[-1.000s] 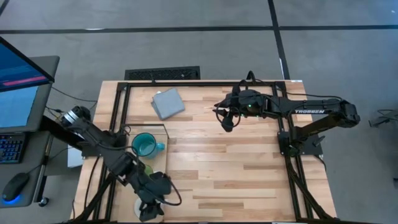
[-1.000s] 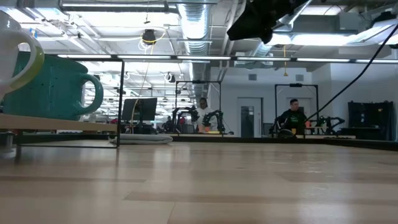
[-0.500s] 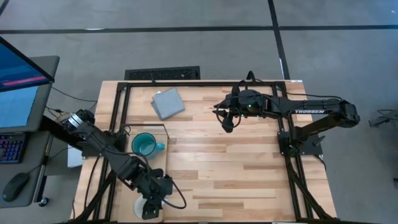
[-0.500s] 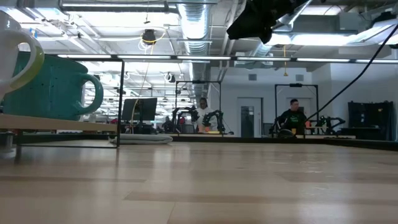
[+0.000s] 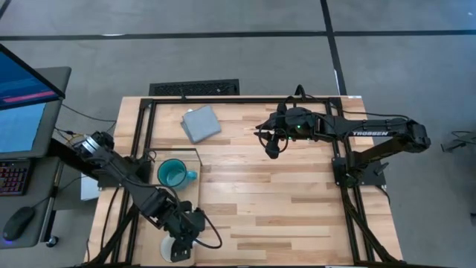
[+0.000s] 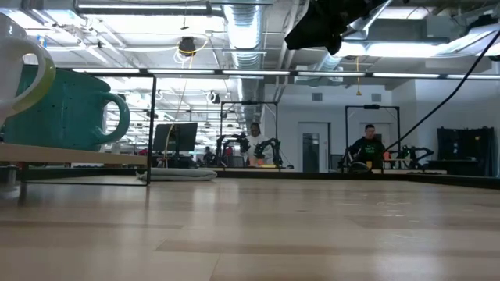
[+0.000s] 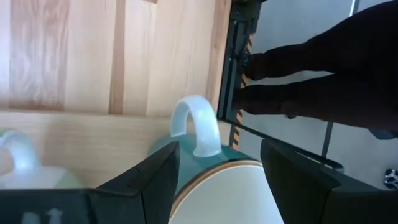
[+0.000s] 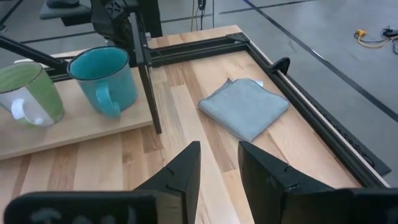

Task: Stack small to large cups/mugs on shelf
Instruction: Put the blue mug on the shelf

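Note:
Three mugs stand on the pale shelf [image 5: 195, 160] at the table's left side. The teal mug [image 5: 173, 174] [image 8: 102, 78] is farthest, and the green mug [image 8: 30, 90] is nearer, hidden under my left arm in the high view. The white mug [image 7: 214, 186] [image 6: 14, 70] is nearest, upright, its handle [image 7: 194, 127] between my fingers' lines. My left gripper [image 5: 179, 247] is open above it, one finger on either side of the handle. My right gripper [image 5: 272, 147] hangs open above the table's far middle. My left gripper comes at the white mug from above, its fingers [image 7: 152, 177] standing on either side of the handle near the rim [image 7: 249, 167]. I cannot tell whether they touch it. The mug stands upright on the shelf.
A folded grey cloth [image 5: 201, 123] [image 8: 245, 107] lies near the table's far edge. A thin dark frame [image 8: 146, 74] rises around the shelf beside the teal mug. Bare plank tabletop [image 5: 282, 201] spreads over the middle and right. People sit in the room far behind [image 6: 366, 148].
My left arm has shifted a little toward the table's far edge above the white mug. The mug has stayed where it stood on the shelf.

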{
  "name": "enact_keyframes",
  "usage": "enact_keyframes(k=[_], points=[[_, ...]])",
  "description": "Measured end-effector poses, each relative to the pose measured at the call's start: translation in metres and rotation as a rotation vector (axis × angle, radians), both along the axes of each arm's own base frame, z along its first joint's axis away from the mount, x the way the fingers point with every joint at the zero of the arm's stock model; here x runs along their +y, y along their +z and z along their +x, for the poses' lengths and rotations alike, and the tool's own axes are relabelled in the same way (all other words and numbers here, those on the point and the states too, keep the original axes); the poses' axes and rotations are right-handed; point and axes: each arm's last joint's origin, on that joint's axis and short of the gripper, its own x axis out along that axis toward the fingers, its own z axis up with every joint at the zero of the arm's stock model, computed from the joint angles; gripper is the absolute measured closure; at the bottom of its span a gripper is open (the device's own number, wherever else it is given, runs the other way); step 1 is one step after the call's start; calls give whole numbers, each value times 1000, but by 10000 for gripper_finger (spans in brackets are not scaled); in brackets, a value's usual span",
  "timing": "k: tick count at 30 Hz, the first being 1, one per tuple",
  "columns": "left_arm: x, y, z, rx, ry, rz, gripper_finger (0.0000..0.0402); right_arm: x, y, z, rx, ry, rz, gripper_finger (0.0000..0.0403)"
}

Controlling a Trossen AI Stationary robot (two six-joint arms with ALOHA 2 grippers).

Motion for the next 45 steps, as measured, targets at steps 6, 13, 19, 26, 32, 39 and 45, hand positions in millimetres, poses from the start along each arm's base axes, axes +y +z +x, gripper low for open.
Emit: enact_keyframes(k=[6,13,19,26,32,39,45], points=[[-3,-8,3,29,-14,5,185,0,0,0,0,0,0,271],[-8,-12,3,63,-22,-15,185,0,0,0,0,0,0,271],[-9,-12,2,84,-12,-30,185,0,0,0,0,0,0,271],[-13,-12,-2,91,-27,-36,185,0,0,0,0,0,0,271],[-14,-12,-3,111,-39,-49,185,0,0,0,0,0,0,271],[-13,-13,-5,140,-66,-49,185,0,0,0,0,0,0,271],[-13,-13,-6,146,-101,-62,185,0,0,0,0,0,0,271]])
